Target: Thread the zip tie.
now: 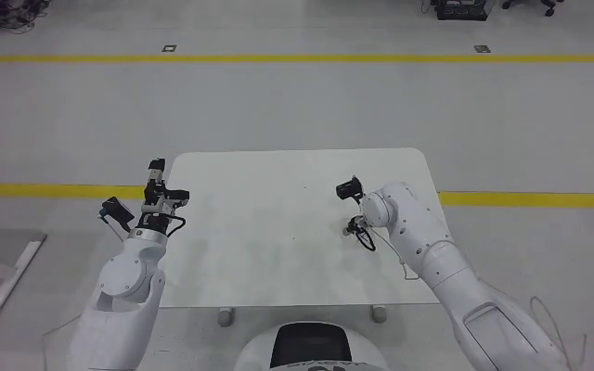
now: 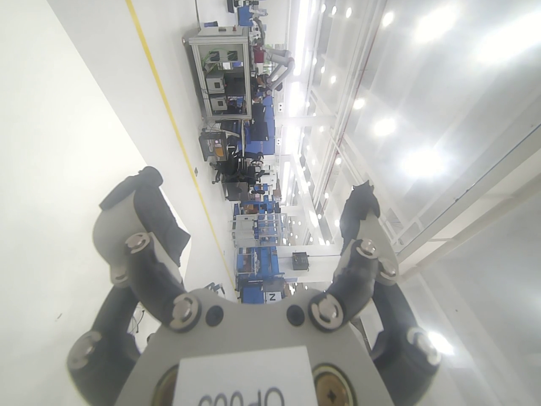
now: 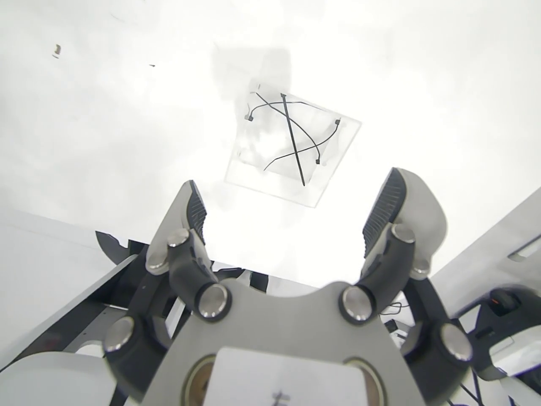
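Observation:
Several black zip ties (image 3: pixel 293 141) lie crossed in a shallow clear square tray (image 3: pixel 334 171) on the white table (image 1: pixel 278 241). My right gripper (image 3: pixel 292 181) hangs above the table just short of the tray, open, with nothing between its ribbed pads (image 3: pixel 382 202). The right arm (image 1: pixel 399 218) stands over the table's right part. My left gripper (image 2: pixel 253 183) is open and empty, held off the table's left edge (image 1: pixel 160 190) and facing out into the room.
White floor with yellow lines (image 1: pixel 297 58) surrounds the table. Small dark specks (image 3: pixel 56 49) mark the tabletop away from the tray. Workstations and racks (image 2: pixel 224 78) stand far off in the hall.

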`<state>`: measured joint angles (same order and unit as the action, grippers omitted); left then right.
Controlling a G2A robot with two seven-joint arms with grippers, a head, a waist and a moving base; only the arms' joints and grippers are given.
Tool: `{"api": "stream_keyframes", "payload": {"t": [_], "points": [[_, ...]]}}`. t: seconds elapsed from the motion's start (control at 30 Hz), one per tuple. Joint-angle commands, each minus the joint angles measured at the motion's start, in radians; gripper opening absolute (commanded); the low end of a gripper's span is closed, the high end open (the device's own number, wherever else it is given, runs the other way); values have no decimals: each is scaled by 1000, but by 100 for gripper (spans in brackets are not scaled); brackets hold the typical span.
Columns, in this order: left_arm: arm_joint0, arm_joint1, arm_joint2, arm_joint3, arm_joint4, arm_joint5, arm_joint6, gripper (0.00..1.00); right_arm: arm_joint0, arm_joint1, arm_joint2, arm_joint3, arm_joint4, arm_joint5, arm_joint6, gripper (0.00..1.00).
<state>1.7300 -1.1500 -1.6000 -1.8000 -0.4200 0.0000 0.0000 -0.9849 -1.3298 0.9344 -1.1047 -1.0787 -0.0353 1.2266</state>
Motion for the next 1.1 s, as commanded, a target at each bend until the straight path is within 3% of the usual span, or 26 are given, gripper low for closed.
{"api": "stream_keyframes", "payload": {"t": [0.0,0.27,0.43,0.73,0.93,0.97,1.0,1.03,1.07], "points": [[0,0,0,0,0,0,0,100,-5,5,6,-4,11,-88,-7,100],[0,0,0,0,0,0,0,100,-7,5,6,-6,12,-90,-14,100],[0,0,0,0,0,0,0,100,-19,12,13,-16,16,-130,-2,100],[0,0,0,0,0,0,0,100,-19,12,13,-16,16,-130,-2,100],[0,0,0,0,0,0,0,100,-43,26,40,-64,3,-134,8,100],[0,0,0,0,0,0,0,100,-48,29,45,-75,2,-130,17,94],[0,0,0,0,0,0,0,100,-51,30,49,-84,1,-127,24,61],[0,0,0,0,0,0,0,100,-54,32,52,-91,0,-124,29,47],[0,0,0,0,0,0,0,100,-57,33,55,-98,-1,-122,33,45]]}}
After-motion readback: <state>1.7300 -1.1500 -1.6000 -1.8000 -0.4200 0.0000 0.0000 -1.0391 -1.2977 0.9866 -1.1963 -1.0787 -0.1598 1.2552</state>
